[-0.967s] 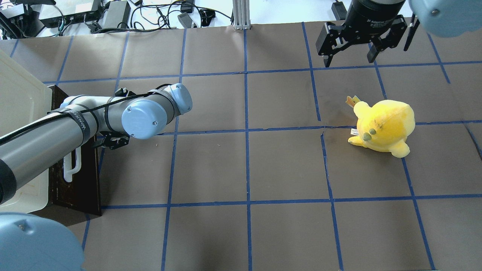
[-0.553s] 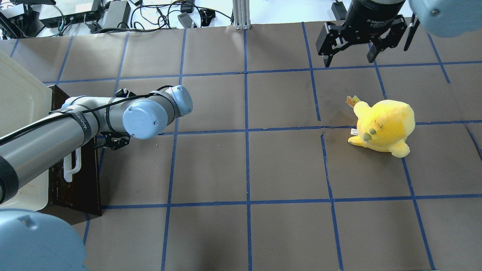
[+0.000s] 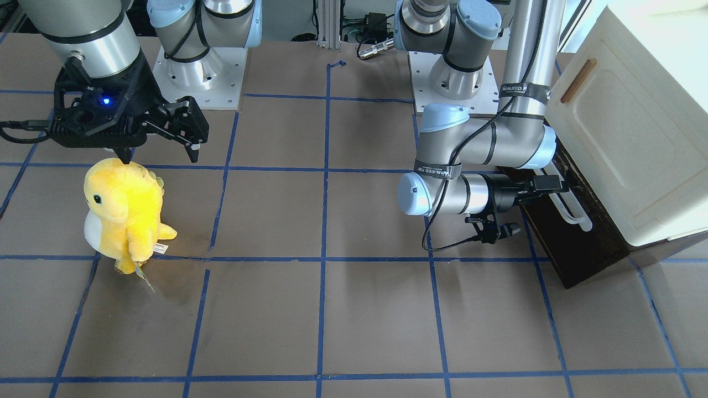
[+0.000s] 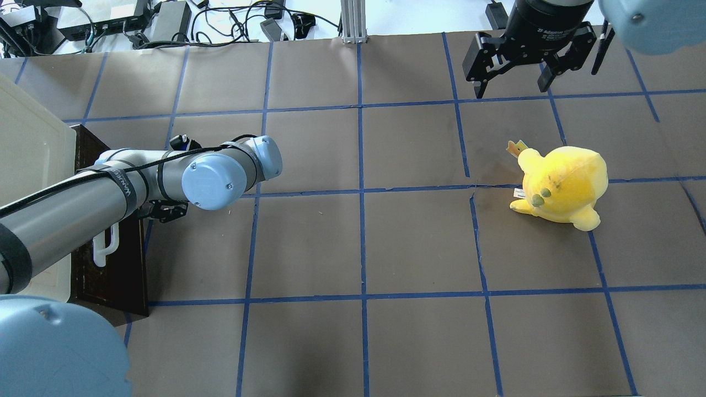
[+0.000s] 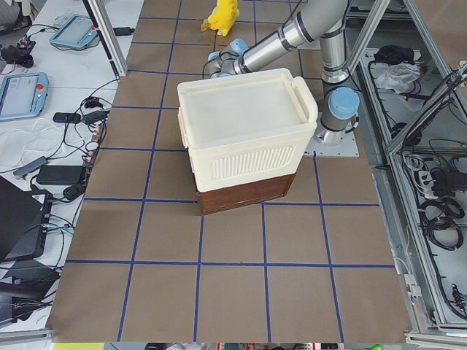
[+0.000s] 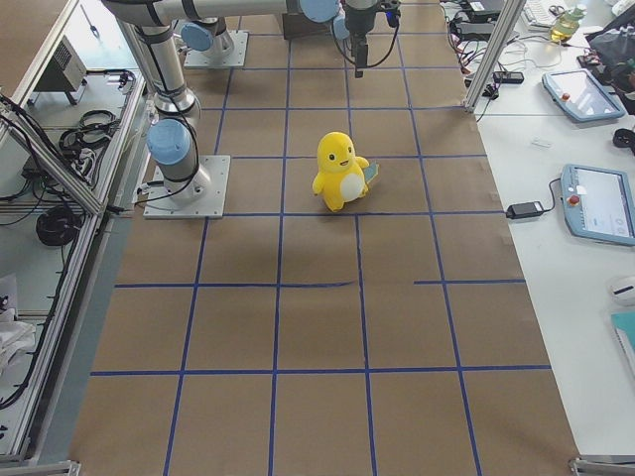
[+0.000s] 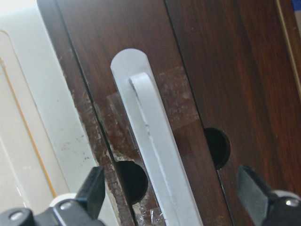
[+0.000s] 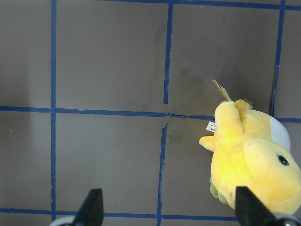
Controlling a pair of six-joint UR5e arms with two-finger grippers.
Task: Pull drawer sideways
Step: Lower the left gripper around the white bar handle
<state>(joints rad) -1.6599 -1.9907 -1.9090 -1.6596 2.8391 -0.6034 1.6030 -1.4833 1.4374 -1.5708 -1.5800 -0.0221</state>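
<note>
The dark brown drawer [image 4: 113, 270] sits under a cream cabinet at the table's left end, also in the front view [image 3: 575, 249] and the left view [image 5: 248, 195]. Its white loop handle [image 4: 105, 249] shows in the front view [image 3: 576, 214] and fills the left wrist view [image 7: 150, 136]. My left gripper [image 3: 525, 207] is open right at the drawer front. In the left wrist view [image 7: 169, 197] the handle runs between its two fingers without touching them. My right gripper [image 4: 513, 82] is open and empty, hovering beyond the yellow plush; it also shows in the right wrist view [image 8: 169, 212].
The cream cabinet [image 3: 625, 127] with a small brown handle [image 3: 578, 80] stands on top of the drawer unit. A yellow plush toy [image 4: 562, 184] stands on the right half of the table, also seen in the front view [image 3: 121, 210]. Blue tape lines grid the brown table.
My left arm has shifted slightly, bringing the gripper a little closer to the drawer front. The right arm and the plush have not moved.
</note>
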